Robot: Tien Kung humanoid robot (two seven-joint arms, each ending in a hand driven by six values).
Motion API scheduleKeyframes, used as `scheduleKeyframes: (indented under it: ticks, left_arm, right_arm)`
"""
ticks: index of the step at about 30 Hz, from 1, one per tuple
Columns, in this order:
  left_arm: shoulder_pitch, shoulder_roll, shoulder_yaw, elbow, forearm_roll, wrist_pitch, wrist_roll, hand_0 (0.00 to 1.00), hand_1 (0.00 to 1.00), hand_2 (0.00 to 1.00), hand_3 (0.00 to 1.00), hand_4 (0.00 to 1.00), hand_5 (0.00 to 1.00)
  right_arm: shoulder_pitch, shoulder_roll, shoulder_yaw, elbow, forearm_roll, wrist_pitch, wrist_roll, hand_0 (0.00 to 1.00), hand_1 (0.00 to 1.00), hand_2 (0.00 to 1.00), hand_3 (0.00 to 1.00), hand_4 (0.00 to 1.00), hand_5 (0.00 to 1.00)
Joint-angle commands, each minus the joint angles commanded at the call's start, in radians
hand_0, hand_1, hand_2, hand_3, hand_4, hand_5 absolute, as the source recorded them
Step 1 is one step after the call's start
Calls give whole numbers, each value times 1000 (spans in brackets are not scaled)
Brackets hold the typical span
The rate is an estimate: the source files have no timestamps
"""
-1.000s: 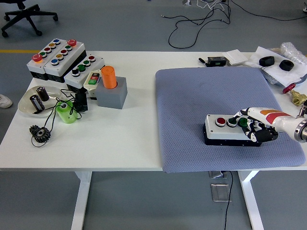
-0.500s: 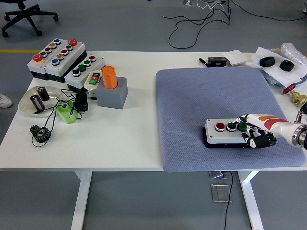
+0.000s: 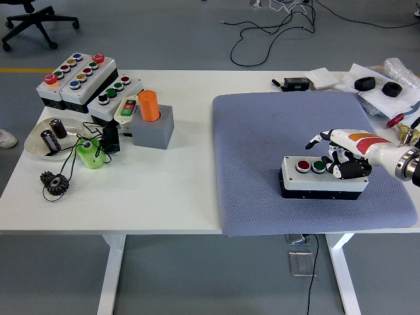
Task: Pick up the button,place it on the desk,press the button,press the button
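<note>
Now R hand (image 3: 341, 156) fingers curled over button box (image 3: 321, 177) on grey mat (image 3: 275, 131), not grasping; no legible labels.

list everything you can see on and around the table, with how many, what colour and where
Button box: 1, white on black base, red and green buttons, on mat.
Mat: 1, grey-blue, table's right half.
Control boxes: 3, white, far left.
Orange cylinder: 1, on grey block.
Bowl: 1, pale, left edge.
Gear: 1, black, near left.
Green holder: 1, beside bowl.
Office chair: 1, black, floor.
Right hand: 1, white and black, over the box's right end.
</note>
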State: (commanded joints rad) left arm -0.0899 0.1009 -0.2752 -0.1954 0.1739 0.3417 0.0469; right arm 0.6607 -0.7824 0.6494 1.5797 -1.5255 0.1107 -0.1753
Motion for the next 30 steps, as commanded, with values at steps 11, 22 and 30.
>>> scheduleKeyframes:
  ticks: [11, 22, 30]
  left_arm:
    - [-2, 1, -7, 0, 7, 0, 0, 612, 532, 509, 479, 283, 998]
    - [-5, 1, -4, 0, 4, -1, 1, 612, 532, 510, 478, 283, 998]
    - [-8, 1, -12, 1, 9, 1, 1, 611, 531, 509, 477, 284, 998]
  right_arm:
    - [3, 6, -32, -16, 3, 6, 0, 152, 2, 117, 740, 368, 2]
    - [-7, -5, -25, 4, 5, 11, -2, 153, 2, 117, 741, 367, 2]
    - [8, 5, -43, -29, 11, 14, -2, 153, 2, 117, 740, 367, 2]
